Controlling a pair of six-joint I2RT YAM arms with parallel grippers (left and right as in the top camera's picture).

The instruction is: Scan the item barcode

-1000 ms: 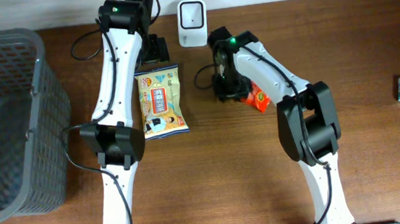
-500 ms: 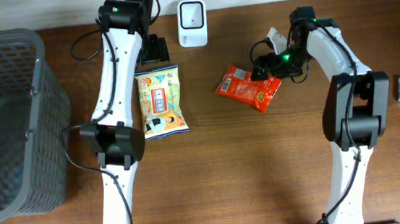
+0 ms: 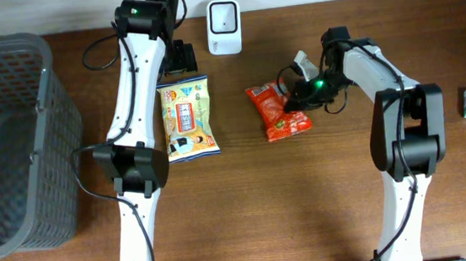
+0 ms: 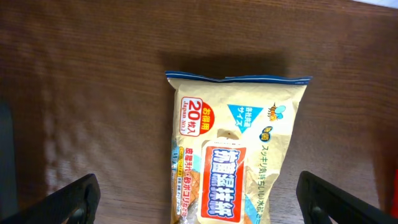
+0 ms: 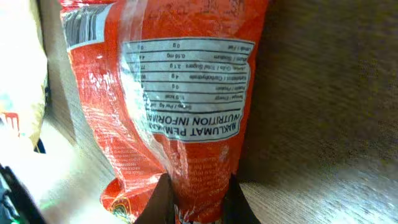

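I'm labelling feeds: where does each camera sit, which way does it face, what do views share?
Overhead: above the table, facing down; left arm, right arm, basket, scanner, beige pack, red packet.
Left wrist: on left arm, facing down at beige pack; open left tool's tips show.
Right wrist: on right arm, facing red packet pinched in right tool.
Shared: overhead shares each pack with one wrist.

The wipes (image 4: 233, 162) run off the left wrist view's bottom edge. The packet (image 5: 180, 112) overruns the right wrist view top and bottom. Overhead, the basket (image 3: 5, 40) is cut at left.
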